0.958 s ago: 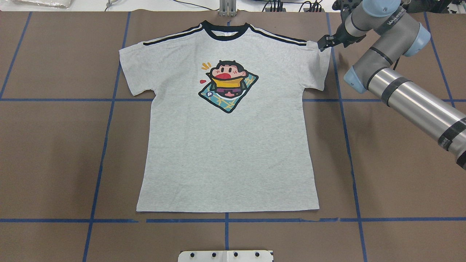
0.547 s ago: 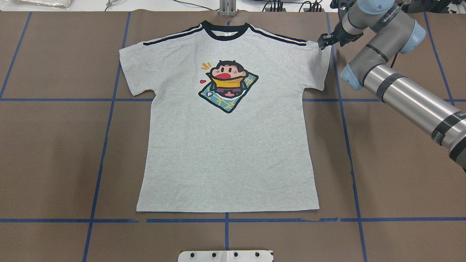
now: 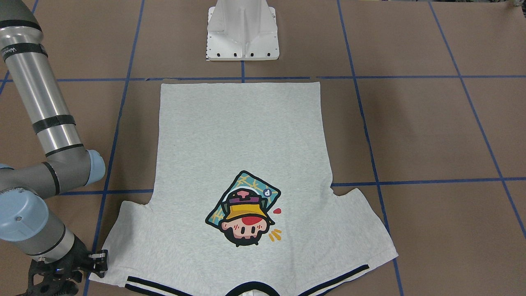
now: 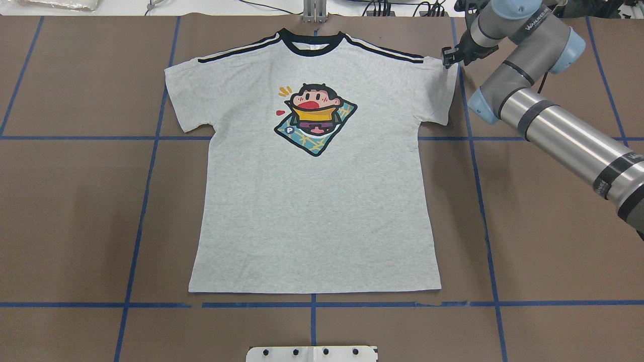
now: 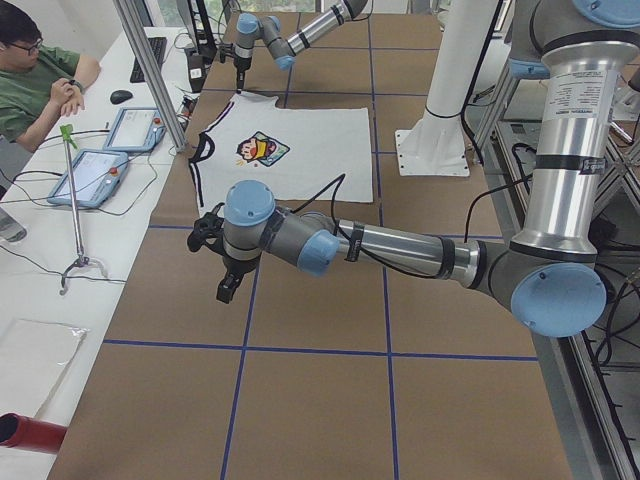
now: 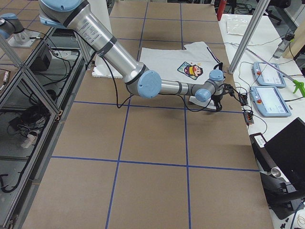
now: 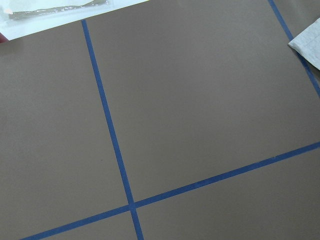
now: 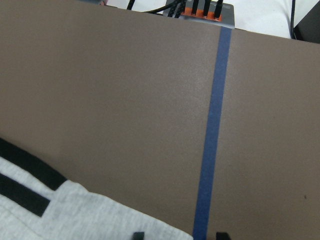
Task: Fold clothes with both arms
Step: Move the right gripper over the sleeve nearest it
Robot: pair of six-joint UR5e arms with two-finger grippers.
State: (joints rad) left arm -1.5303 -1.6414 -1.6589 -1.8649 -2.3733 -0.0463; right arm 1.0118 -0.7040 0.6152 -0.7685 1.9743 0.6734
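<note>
The light grey T-shirt (image 4: pixel 314 201) lies flat and print-up on the brown table, collar toward the far edge; it also shows in the front view (image 3: pixel 240 144). My right gripper (image 4: pixel 449 55) is low at the far corner of the shirt's right sleeve, seen in the front view (image 3: pixel 98 261) too. In the right wrist view its fingertips (image 8: pixel 137 234) stand apart with the striped sleeve edge (image 8: pixel 75 210) just by them, holding nothing. My left gripper (image 5: pixel 228 285) shows only in the exterior left view, above bare table beyond the shirt's left side; it is empty, but I cannot tell how far open it is.
The white pedestal (image 3: pixel 242 31) stands at the near edge behind the shirt's hem. Blue tape lines (image 4: pixel 146 176) grid the table. A power strip (image 8: pixel 202 10) and cables lie past the far edge. An operator (image 5: pixel 40 70) and tablets (image 5: pixel 140 125) are at the side table.
My right gripper has shifted slightly toward the far edge along the sleeve's corner, and the right arm has swung with it. The shirt has not moved.
</note>
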